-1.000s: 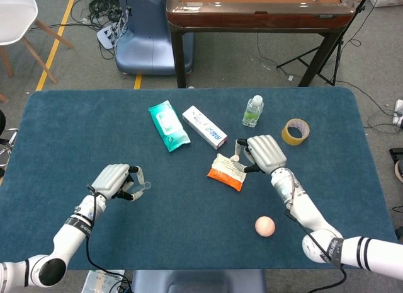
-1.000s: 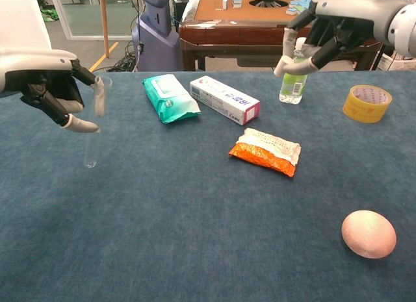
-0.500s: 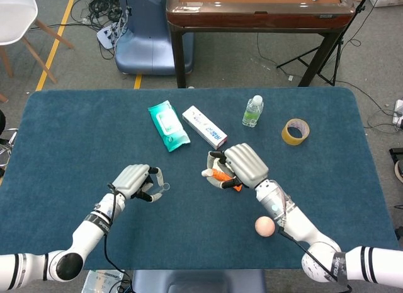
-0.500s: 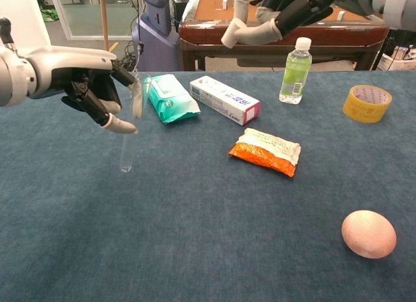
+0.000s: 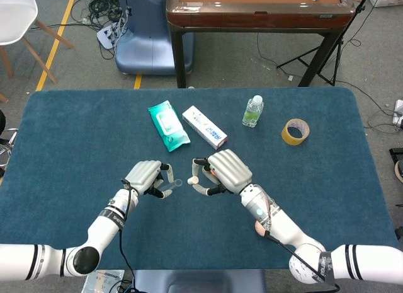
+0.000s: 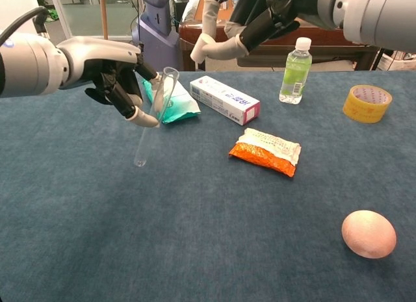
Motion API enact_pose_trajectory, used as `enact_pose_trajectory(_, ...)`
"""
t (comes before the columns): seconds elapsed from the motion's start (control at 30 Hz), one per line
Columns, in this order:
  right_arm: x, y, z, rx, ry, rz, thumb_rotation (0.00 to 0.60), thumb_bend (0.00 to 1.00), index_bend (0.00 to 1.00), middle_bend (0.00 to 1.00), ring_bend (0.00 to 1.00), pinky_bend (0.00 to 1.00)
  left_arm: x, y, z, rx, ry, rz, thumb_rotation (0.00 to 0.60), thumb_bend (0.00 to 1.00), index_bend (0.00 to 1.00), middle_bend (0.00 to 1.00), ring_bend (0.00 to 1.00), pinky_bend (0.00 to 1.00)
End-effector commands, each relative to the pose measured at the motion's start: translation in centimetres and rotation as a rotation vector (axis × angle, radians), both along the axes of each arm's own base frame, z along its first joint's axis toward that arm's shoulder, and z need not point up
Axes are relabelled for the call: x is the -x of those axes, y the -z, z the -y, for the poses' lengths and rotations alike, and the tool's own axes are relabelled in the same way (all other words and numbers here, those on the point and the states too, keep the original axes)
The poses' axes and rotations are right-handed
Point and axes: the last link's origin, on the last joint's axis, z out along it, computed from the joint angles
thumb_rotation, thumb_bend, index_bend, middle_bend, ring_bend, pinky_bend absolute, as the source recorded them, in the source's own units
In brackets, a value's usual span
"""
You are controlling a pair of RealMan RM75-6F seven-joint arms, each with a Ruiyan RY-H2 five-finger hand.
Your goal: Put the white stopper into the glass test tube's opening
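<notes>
Glass test tube (image 6: 153, 117) tilts above the blue bench (image 6: 195, 237), grasped by the left hand (image 6: 114, 71). White stopper (image 5: 193, 180) sits pinched in the right hand (image 5: 223, 171), just beside the tube's mouth.

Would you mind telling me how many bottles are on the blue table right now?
1: a clear plastic bottle stands upright near the table's far edge, between the white box and the yellow tape roll. None appears hidden.
</notes>
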Motion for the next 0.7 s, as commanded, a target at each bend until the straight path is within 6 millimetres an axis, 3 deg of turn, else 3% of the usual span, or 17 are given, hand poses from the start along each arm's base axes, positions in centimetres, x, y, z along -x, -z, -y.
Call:
enact_pose_trajectory(0.03, -0.1, 0.2, 0.0, -0.001, 0.001, -0.005, 0.600, 0.35, 0.61, 0.91, 0.98, 1.00, -0.2, 0.1, 0.0, 0.000, 0.000, -0.002, 0.600, 0.27, 0.66, 1.00, 1.00, 1.00)
enact_pose_trajectory(0.7, -0.5, 1.1, 0.0, -0.019, 0.000, -0.025, 0.600, 0.35, 0.61, 0.91, 0.98, 1.00, -1.4, 0.5, 0.2, 0.005, 0.009, -0.021, 0.600, 0.27, 0.66, 1.00, 1.00, 1.00)
